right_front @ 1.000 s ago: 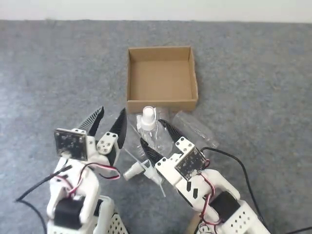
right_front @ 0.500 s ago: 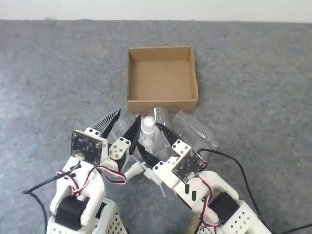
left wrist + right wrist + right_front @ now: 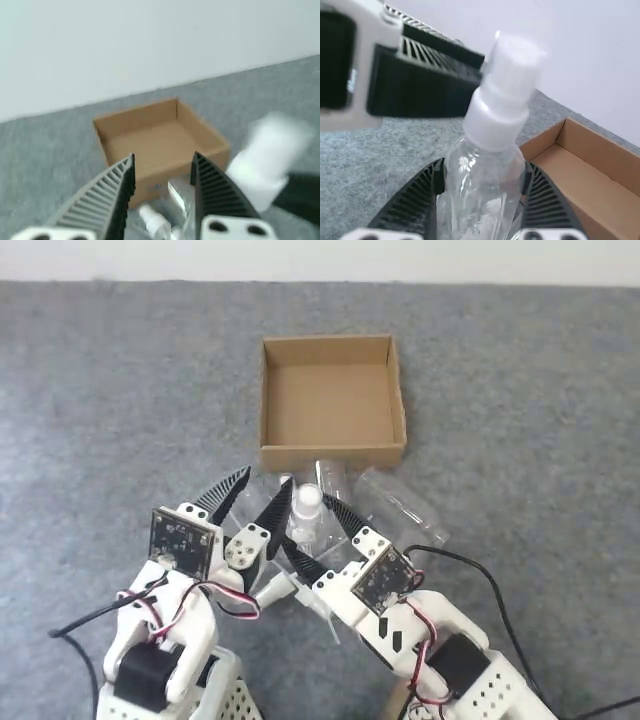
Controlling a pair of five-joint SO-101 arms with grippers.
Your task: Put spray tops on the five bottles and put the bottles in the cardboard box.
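One capped bottle [image 3: 482,185] clamped in right jaws near cardboard box [image 3: 332,400]; left jaws released.

Bright, even light — faint shade inside the cardboard box [image 3: 333,405].

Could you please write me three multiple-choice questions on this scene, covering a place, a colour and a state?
1. Which holds the capped bottle? A. the left hand B. the right hand C. neither
2. What colour is its spray top? A. white B. blue C. black
3. How is the left hand? A. shut on a spray top B. open C. shut on the bottle
Answers: 1 B, its fingers clamp the bottle; 2 A, plainly white; 3 B, its fingers stand apart, gripping nothing.
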